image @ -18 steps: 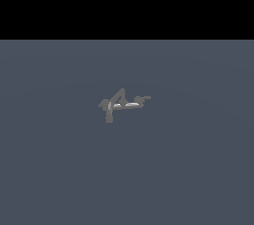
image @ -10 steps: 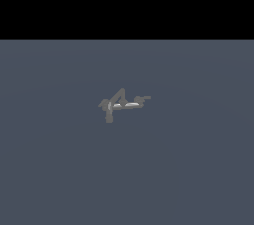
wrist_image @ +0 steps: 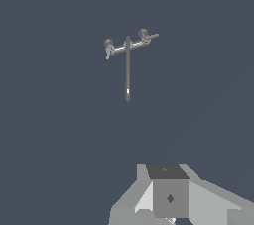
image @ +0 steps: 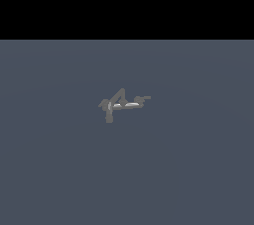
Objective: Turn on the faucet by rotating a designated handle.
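Wrist view, gripper point(wrist_image: 171, 214) well apart from faucet point(wrist_image: 127, 50), fingers' state unclear, nothing visibly held

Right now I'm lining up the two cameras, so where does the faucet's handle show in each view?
Exterior view: the handle juts toward the exterior view's right from the faucet, mid-picture.
Wrist view: the handle is the thin tipped arm at one end of the crossbar, far from the gripper body.
Shared landmark: the long spout.

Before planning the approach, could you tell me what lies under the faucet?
Under the faucet only the plain grey floor shows; its pale base strip covers the contact.
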